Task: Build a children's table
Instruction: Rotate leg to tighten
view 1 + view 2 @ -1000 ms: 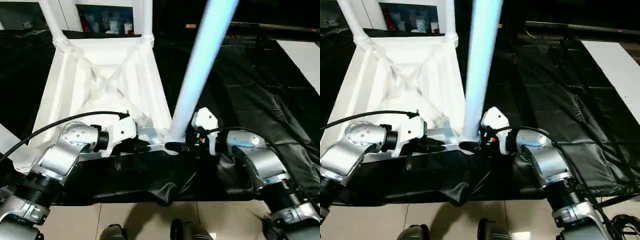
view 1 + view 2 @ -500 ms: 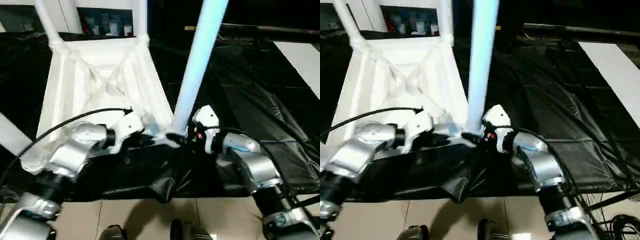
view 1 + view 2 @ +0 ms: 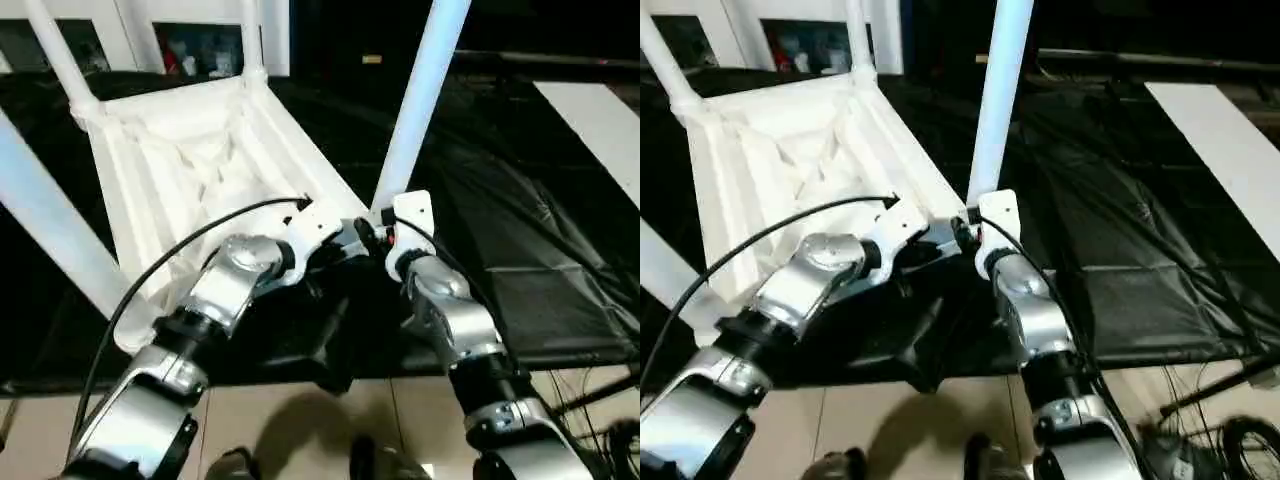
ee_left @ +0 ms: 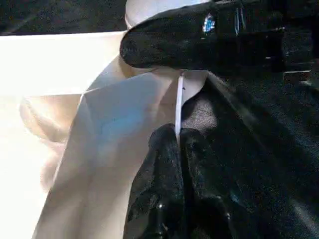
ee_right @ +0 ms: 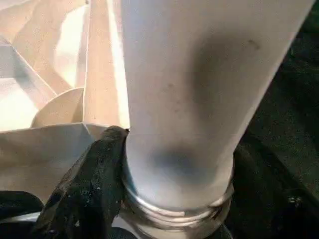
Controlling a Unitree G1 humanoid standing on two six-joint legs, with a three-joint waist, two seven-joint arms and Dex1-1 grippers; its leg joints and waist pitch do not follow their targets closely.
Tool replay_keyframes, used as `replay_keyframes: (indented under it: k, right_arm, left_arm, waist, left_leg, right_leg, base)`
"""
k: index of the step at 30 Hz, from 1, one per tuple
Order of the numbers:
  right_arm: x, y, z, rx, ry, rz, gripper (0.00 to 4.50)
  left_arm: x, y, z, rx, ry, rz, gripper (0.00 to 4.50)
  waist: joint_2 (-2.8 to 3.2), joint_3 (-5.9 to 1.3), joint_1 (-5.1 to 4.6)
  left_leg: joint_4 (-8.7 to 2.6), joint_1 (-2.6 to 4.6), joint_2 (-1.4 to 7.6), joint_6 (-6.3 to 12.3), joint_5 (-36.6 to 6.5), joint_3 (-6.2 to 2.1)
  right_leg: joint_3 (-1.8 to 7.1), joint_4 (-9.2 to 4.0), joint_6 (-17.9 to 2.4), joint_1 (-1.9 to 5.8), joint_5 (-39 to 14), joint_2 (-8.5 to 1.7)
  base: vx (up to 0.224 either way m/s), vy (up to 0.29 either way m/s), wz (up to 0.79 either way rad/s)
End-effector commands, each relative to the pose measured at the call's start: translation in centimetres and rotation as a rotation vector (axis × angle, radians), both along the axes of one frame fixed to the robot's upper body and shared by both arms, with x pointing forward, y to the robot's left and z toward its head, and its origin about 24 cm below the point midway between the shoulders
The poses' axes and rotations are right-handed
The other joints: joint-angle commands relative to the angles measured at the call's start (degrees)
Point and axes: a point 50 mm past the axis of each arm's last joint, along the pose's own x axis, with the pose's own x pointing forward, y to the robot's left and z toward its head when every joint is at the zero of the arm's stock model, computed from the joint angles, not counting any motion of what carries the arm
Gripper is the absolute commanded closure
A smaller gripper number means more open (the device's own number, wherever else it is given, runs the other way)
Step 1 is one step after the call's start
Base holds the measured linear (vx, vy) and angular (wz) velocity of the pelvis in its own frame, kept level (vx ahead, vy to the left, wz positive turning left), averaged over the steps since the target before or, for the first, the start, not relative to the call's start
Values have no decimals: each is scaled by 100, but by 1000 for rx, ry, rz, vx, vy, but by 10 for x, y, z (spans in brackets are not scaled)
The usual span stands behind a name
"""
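The white table top (image 3: 200, 180) lies upside down on black sheeting (image 3: 540, 250), legs pointing up. At its near corner, the right claw (image 5: 169, 199) grips the base of a leg (image 3: 420, 95). The left claw (image 4: 174, 144) pinches the top's thin rim beside it.

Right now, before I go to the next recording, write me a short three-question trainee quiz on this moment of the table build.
1. True or false: the table top lies with its ribbed underside facing up.
2. What is the right gripper closed around? A) a cable B) the base of the near-right leg C) the black sheet
3. Fill in: the left gripper is shut on the table top's thin white ____.

Key: 1 true; 2 B; 3 edge
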Motion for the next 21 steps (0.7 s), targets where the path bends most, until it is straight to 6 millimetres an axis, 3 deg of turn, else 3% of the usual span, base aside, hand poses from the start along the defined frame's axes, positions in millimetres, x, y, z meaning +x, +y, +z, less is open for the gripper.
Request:
replay_keyframes:
  k: [1, 2, 3, 4, 5, 6, 7, 8, 9, 10, 14, 15, 17, 18, 21]
  right_arm:
    - [-12, 20, -17, -45, 71, 162, 180]
    - [-12, 20, -15, -24, 62, 173, 180]
    - [-12, 19, -15, -15, 58, 177, 124]
    - [-12, 16, -10, 9, 37, 189, 111]
    - [-12, 15, -9, 8, 30, 193, 102]
    - [-12, 14, -7, 6, 18, 201, 93]
    - [-12, 12, -5, 0, 3, 211, 93]
    - [-11, 8, -2, 1, -10, 217, 74]
    - [-11, 6, 1, 3, -20, 220, 74]
    - [-11, 2, 5, 8, -30, 240, 63]
    - [-13, -18, 23, 0, -67, 368, 41]
    - [-16, -25, 27, -12, -68, 421, 41]
    - [-21, -34, 32, -33, -73, 510, 41]
    - [-21, -34, 32, -33, -73, 510, 41]
    - [-31, -51, 38, -69, -67, 650, 41]
  left_arm:
    - [-2, 12, -18, 81, 36, 55, 450]
    - [-2, 13, -17, 84, 31, 46, 450]
    - [-2, 13, -17, 86, 29, 42, 450]
    - [-3, 16, -17, 92, 30, 33, 450]
    - [-3, 16, -17, 93, 29, 29, 450]
    - [-3, 17, -16, 95, 26, 22, 450]
    - [-4, 18, -16, 97, 23, 14, 450]
    - [-5, 19, -15, 98, 20, 6, 450]
    - [-5, 20, -15, 98, 18, 0, 450]
    - [-6, 20, -14, 94, 20, -16, 450]
    - [-15, 26, -10, 81, 31, -107, 450]
    - [-18, 29, -9, 82, 37, -132, 450]
    - [-22, 34, -7, 81, 42, -170, 450]
    - [-22, 34, -7, 81, 42, -170, 450]
    - [-33, 43, -3, 68, 76, -283, 450]
  waist:
    - [-65, -192, 95]
    - [-124, -242, 91]
    - [-52, -287, 154]
    - [29, -352, 105]
    - [167, -433, 117]
    - [166, -439, 93]
    - [169, -404, 65]
    - [135, -331, -1]
    - [134, -358, -7]
    - [129, -392, -18]
    - [122, -408, -26]
    - [123, -438, -11]
    - [132, -434, -12]
    - [132, -434, -12]
    - [141, -483, 2]
  left_leg:
    - [340, 467, -188, 70, -2120, -151]
    - [244, 69, -153, 212, -1308, -283]
    - [-32, -326, -83, 184, -804, -404]
    - [-372, -241, 14, 4, -806, -413]
    - [-359, -124, 41, 43, -637, -355]
    - [-353, -100, 50, 108, -618, -328]
    - [-386, -121, 57, 149, -822, -315]
    - [-422, -127, 48, 65, -1967, -311]
    - [-415, -115, 42, 51, -2062, -315]
    - [-421, -133, 52, 86, -1929, -313]
    - [-415, -229, 60, 304, -1327, -281]
    - [-366, -237, 61, 405, -1069, -253]
    - [-327, -251, 72, 556, -757, -222]
    - [-327, -251, 72, 556, -757, -222]
    - [-275, -231, 89, 682, -344, -195]
  right_leg:
    - [298, -1440, 137, -502, -6067, -586]
    - [437, -1292, 156, -77, -6068, -765]
    - [410, -995, 88, 304, -5376, -735]
    - [208, -832, -135, 175, -3261, -317]
    - [222, -701, -517, 117, -1650, -210]
    - [233, -669, -701, 110, -1073, -194]
    - [229, -674, -856, 116, -910, -174]
    - [212, -770, -878, 79, -2132, -177]
    - [218, -790, -844, 81, -2313, -197]
    - [232, -799, -820, 98, -2202, -211]
    - [224, -758, -910, 167, -1438, -183]
    - [235, -726, -961, 175, -1082, -185]
    - [235, -675, -1160, 174, -523, -182]
    - [235, -675, -1160, 174, -523, -182]
    - [232, -563, -1476, 213, 354, -166]
  base:
    - [69, -126, 18]
    - [98, -45, -36]
    - [98, -45, -36]
    - [101, 22, -32]
    - [0, 0, 0]
    - [0, 0, 0]
    - [0, 0, 0]
    - [0, 0, 0]
    - [0, 0, 0]
    - [0, 0, 0]
    - [0, 0, 0]
    - [0, 0, 0]
    - [26, -8, 0]
    - [52, -17, 1]
    - [18, -6, -1]
